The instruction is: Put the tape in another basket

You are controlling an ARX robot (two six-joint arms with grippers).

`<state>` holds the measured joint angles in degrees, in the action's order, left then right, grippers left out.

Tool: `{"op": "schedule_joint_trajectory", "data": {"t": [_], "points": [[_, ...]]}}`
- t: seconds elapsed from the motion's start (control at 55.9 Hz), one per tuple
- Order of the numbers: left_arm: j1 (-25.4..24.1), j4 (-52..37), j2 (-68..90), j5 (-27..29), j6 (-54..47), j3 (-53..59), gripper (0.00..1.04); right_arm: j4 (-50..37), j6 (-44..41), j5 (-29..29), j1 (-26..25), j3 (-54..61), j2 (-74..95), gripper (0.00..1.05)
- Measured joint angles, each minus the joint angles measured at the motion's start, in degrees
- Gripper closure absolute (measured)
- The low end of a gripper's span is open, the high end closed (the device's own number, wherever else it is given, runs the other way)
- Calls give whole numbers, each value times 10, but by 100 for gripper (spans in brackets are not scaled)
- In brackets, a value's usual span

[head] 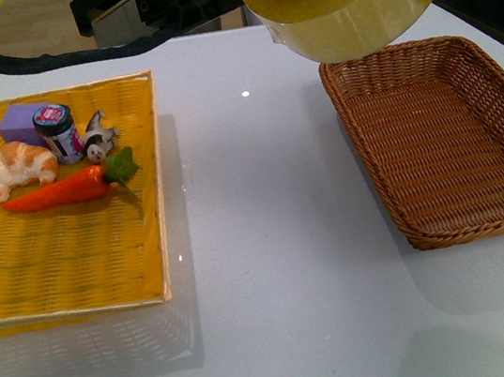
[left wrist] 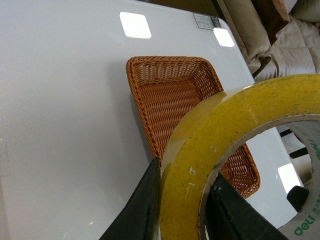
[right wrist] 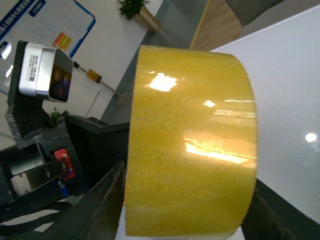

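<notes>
Two tools grip the tape; left tool pinches its wall; right tool clamps its sides; green "deli" marks the core; basket beneath.

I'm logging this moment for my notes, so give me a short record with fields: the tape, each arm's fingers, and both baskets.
tape: wide roll of yellowish translucent packing tape, held in the air, not yet in either basket
left fingers: pinching the roll's wall, one inside the core
right fingers: flanking the roll; grip unclear
dark brown woven wicker basket: empty
flat yellow woven basket: croissant, orange carrot, lidded jar, purple block, small figure
</notes>
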<state>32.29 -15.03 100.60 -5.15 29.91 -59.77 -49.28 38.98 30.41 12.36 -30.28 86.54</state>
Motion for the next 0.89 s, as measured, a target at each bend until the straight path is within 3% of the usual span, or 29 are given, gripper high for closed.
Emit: {"op": "schedule_joint_trajectory", "data": {"t": [0.143, 0.358, 0.608, 0.894], "points": [[0, 0, -2, -2, 0, 0, 88, -1, 17, -2, 0, -1, 0, 56], [-1, -4, -12, -7, 4, 0, 48, -2, 20, 0, 0, 0, 1, 56], [-1, -12, -29, -4, 3, 7, 9, -1, 25, 0, -20, 0, 2, 57], [-9, -37, -81, 18, -16, 49, 9, -22, 58, -4, -71, 0, 29, 57]]}}
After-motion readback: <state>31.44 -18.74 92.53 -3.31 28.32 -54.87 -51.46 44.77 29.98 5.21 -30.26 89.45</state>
